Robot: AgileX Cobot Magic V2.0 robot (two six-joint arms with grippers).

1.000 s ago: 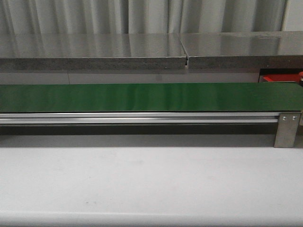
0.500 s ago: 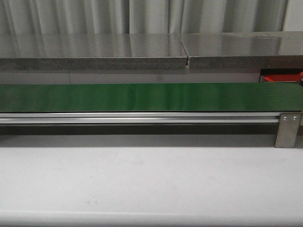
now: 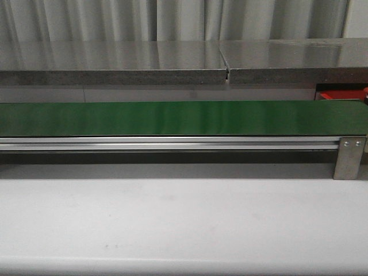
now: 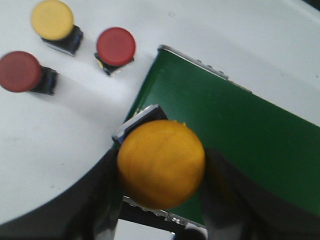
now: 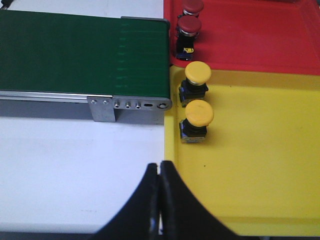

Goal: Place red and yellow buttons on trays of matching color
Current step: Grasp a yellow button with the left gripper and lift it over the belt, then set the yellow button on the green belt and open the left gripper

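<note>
Green conveyor belt (image 3: pixel 184 118): runs across the whole front view from 9 o'clock to 3 o'clock, surface glossy, nothing lying on it there.

Aluminium side rail (image 3: pixel 167 144): runs along the belt's near edge, touching it.

Metal bracket (image 3: pixel 348 157): two screws, hangs below the rail at 3 o'clock. In the right wrist view a similar plate (image 5: pixel 103 109) sits under the belt end, next to a row of small screws.

White table (image 3: pixel 184 224): fills the lower half of the front view, faintly scuffed.

Grey stone-look countertop (image 3: pixel 115 62): behind the belt at 12 o'clock, two slabs meeting at a narrow seam (image 3: pixel 227 73).

Pale pleated curtain (image 3: pixel 172 20): backdrop along the top edge.
</note>
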